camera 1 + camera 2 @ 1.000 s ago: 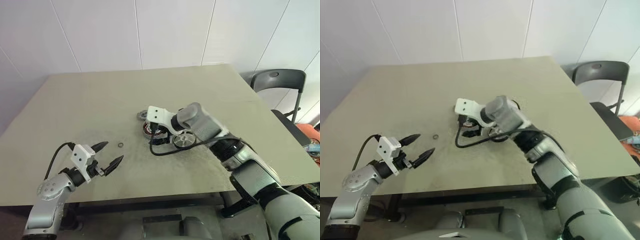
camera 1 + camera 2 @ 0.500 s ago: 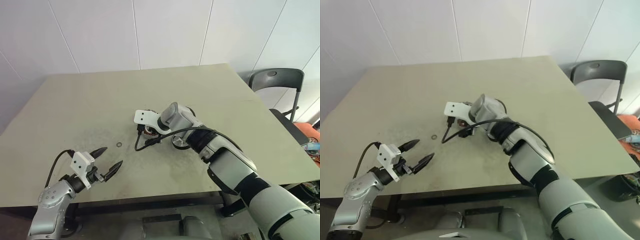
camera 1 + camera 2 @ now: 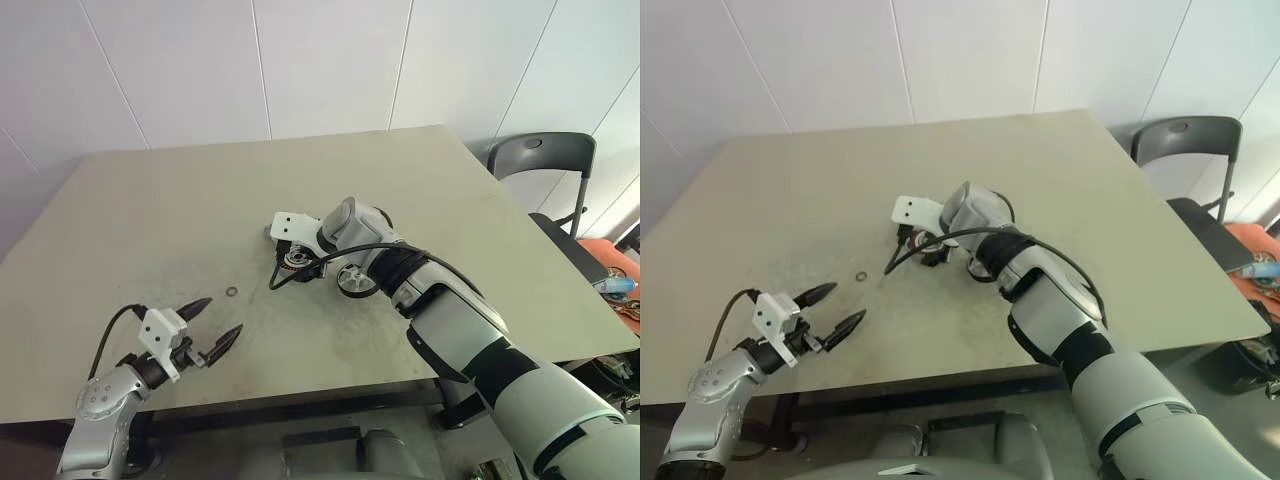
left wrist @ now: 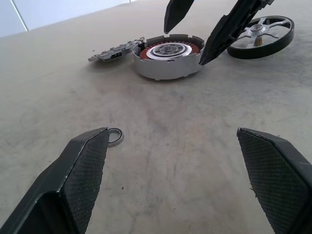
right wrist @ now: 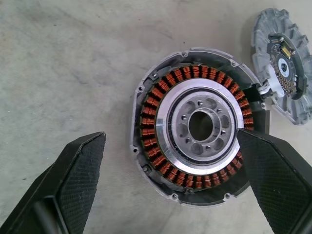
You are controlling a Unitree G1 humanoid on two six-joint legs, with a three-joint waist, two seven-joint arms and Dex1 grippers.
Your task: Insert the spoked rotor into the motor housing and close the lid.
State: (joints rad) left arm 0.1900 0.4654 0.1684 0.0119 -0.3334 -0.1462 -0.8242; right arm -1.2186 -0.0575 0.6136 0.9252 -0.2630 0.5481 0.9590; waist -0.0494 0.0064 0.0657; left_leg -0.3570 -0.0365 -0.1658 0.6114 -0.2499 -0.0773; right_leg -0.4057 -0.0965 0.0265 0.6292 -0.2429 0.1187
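Note:
The motor housing [image 5: 197, 126], a round metal disc with copper windings around a silver bearing, lies mid-table. My right gripper [image 3: 296, 262] hangs open just over it, one finger [image 4: 229, 29] at its rim and the other [image 4: 175, 12] in front of it. The black spoked rotor [image 4: 261, 31] lies flat to the housing's right. The grey notched lid [image 5: 285, 83] lies close behind the housing on its left side, tied to it by a short wire. My left gripper [image 3: 226, 313] is open and empty near the table's front left edge, pointing toward the parts.
A tiny washer ring [image 3: 232, 292] lies on the table [image 3: 150, 200] between my left gripper and the housing. A dark chair [image 3: 545, 160] stands off the table's far right corner. An orange object [image 3: 610, 250] shows past the right edge.
My right gripper has tipped more steeply down over the housing while the arm stretched out further. My left gripper has sunk slightly toward the front edge. The camera has shifted.

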